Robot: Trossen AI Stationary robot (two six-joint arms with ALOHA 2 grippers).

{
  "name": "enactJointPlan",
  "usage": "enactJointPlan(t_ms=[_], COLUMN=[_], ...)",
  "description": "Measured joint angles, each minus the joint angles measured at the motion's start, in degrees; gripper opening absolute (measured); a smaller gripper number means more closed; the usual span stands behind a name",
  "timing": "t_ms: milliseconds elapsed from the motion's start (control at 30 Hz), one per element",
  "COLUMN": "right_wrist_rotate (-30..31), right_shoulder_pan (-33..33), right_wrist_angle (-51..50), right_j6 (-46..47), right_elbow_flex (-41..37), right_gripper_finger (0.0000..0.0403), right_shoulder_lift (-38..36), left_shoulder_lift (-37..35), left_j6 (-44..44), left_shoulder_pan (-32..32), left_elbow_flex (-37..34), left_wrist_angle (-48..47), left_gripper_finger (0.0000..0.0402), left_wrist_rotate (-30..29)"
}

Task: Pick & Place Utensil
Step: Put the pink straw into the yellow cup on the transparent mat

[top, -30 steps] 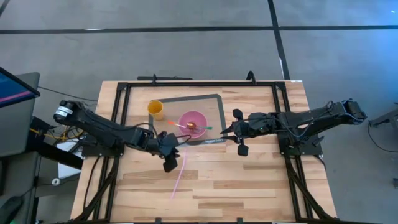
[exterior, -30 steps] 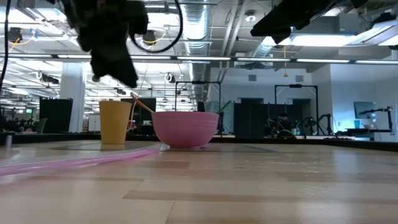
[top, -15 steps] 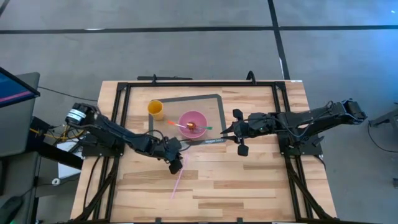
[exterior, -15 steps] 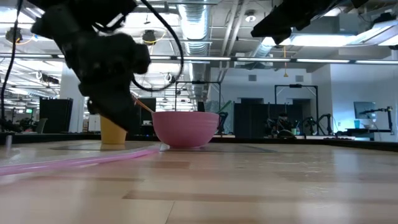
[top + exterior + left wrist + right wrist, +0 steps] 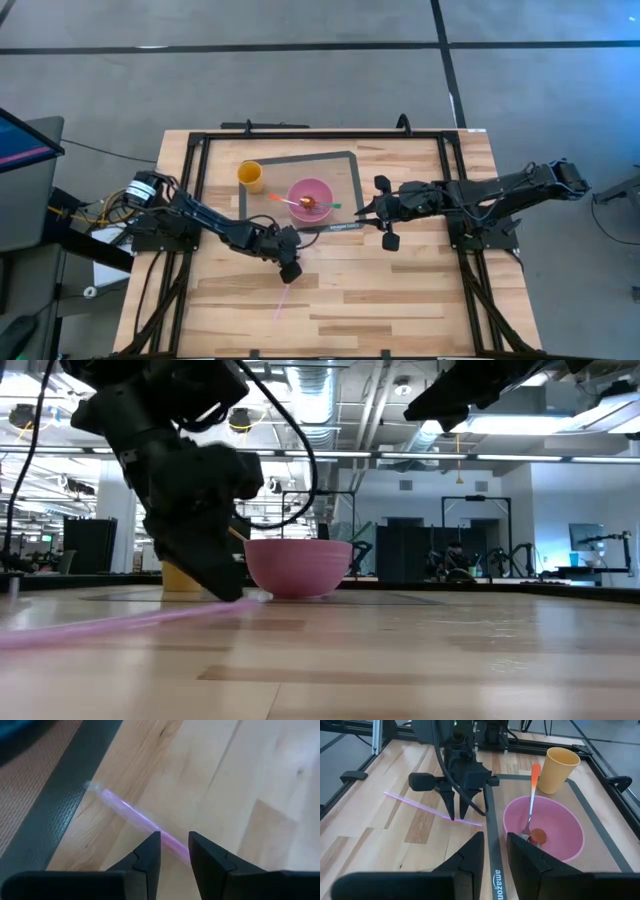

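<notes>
Pink straw (image 5: 131,813) lies on the wooden worktop (image 5: 400,290), straddled by the down-tilted left pincer (image 5: 174,846), fingers narrowly apart; right pincer (image 5: 495,851) hovers narrow.

One pink straw (image 5: 283,297), one pink bowl (image 5: 311,197), one yellow cup (image 5: 250,177) — two arms.

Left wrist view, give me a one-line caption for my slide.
Left gripper lowered over a pink straw lying on the wooden table, fingers straddling it, beside the dark mat.
</notes>
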Motion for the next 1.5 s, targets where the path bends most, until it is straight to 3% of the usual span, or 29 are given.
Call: enactJointPlan(t_ms=[400, 733, 1033, 1233, 1500], right_wrist_rotate=[0.0, 0.0, 0.0, 0.0, 0.0], right_shoulder_pan=[0.0, 0.0, 0.0, 0.0, 0.0], right_wrist_angle=[0.0, 0.0, 0.0, -0.1, 0.0], right_j6=[0.0, 0.0, 0.0, 0.0, 0.0], right_elbow_flex=[0.0, 0.0, 0.0, 0.0, 0.0], right_gripper_finger=[0.0077, 0.0077, 0.0077, 0.0077, 0.0077], right_shoulder_lift=[0.0, 0.0, 0.0, 0.0, 0.0], left_shoulder_lift=[0.9, 0.9, -0.9, -5.4, -17.7], left_j6=[0.8, 4.6, 5.0, 6.4, 12.6], left_shoulder_pan=[0.0, 0.0, 0.0, -0.1, -0.4], left_elbow_flex=[0.0, 0.0, -0.1, -0.1, -0.1], left_wrist_angle=[-0.4, -0.2, 1.7, 2.4, 3.4], left_gripper_finger=[0.0098, 0.0011, 0.001, 0.001, 0.001], left_wrist_rotate=[-0.1, 0.0, -1.6, -3.2, -7.0])
